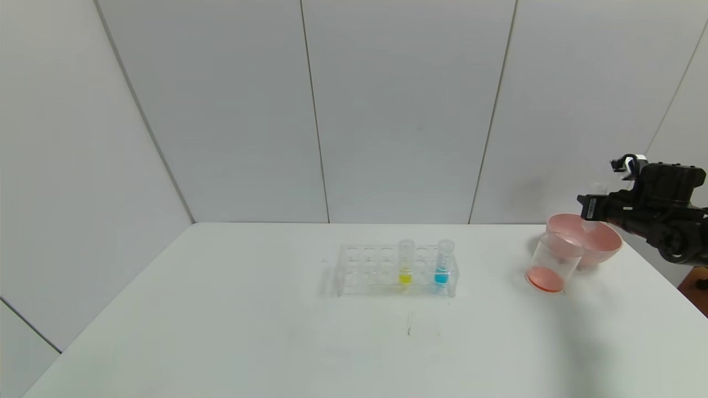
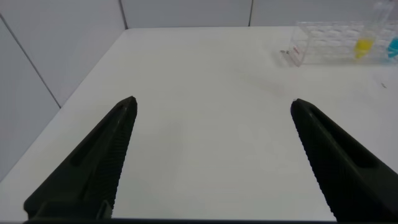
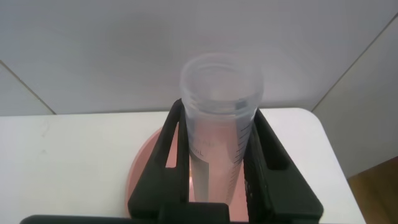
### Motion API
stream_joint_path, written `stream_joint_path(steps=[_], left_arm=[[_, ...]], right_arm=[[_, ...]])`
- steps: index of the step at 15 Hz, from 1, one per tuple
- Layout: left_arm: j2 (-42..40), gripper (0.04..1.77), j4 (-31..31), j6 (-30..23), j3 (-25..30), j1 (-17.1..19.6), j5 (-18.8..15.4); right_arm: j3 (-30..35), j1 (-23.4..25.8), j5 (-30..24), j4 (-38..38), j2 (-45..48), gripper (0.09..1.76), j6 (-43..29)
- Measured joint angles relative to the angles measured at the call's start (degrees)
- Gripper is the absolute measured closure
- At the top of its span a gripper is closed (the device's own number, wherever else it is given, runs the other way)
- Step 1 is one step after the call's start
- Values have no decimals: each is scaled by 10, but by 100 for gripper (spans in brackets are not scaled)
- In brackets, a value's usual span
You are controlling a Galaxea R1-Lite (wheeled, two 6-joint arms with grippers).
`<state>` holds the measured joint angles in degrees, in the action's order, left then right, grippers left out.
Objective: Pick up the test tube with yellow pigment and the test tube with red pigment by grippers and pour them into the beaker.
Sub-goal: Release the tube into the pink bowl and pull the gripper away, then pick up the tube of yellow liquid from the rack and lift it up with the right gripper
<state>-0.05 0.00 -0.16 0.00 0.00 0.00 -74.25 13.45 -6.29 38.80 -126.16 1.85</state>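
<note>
- Right tool (image 1: 591, 213): raised at the right edge of the table (image 1: 221, 331), above the pink bowl (image 1: 600, 243). Its fingers are clamped on a clear tube, presumably the test tube with red pigment (image 3: 219, 124). The right wrist view shows the tube mostly from the side; no liquid can be made out inside, so it looks empty or nearly so.
- Beaker (image 1: 553, 260): stands just in front of the bowl, leaning against or touching it, with a red-orange layer at its bottom. Judged: the red pour is probably done.
- Test tube with yellow pigment (image 1: 405, 262): upright in the clear rack (image 1: 395, 271) at table centre, beside a blue tube (image 1: 442, 262). It is well apart from both tools.
- Left tool (image 2: 211, 155): fingers spread wide, holding nothing, raised over bare table on the left. The rack is visible far off in its wrist view.
- Risks, judged:
  - The held tube is slick and round. A loose clamp could let it slide or drop into the bowl or onto the beaker.
  - The beaker appears tilted in the head view. A nudge from the right tool could tip it and spill the red.
  - When reaching for yellow, the blue tube stands near. A wide approach could knock it or drag the light rack.
  - Poor aim at the narrow beaker mouth would send yellow onto the table.
</note>
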Motion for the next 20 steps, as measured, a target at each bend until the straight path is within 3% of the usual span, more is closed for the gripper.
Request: stream_joint_path(steps=[2, 4, 8, 13, 16, 20], left_arm=[[0, 5, 0, 0, 0, 0, 0], [0, 5, 0, 0, 0, 0, 0], [0, 5, 0, 0, 0, 0, 0], [0, 5, 0, 0, 0, 0, 0], [0, 5, 0, 0, 0, 0, 0], [0, 5, 0, 0, 0, 0, 0]], right_arm=[[5, -1, 1, 5, -14, 123, 2], [6, -1, 1, 8, -23, 97, 2], [8, 0, 0, 8, -22, 64, 0], [7, -24, -1, -22, 79, 40, -46], [14, -101, 48, -111, 179, 32, -107], [93, -275, 189, -143, 286, 25, -161]])
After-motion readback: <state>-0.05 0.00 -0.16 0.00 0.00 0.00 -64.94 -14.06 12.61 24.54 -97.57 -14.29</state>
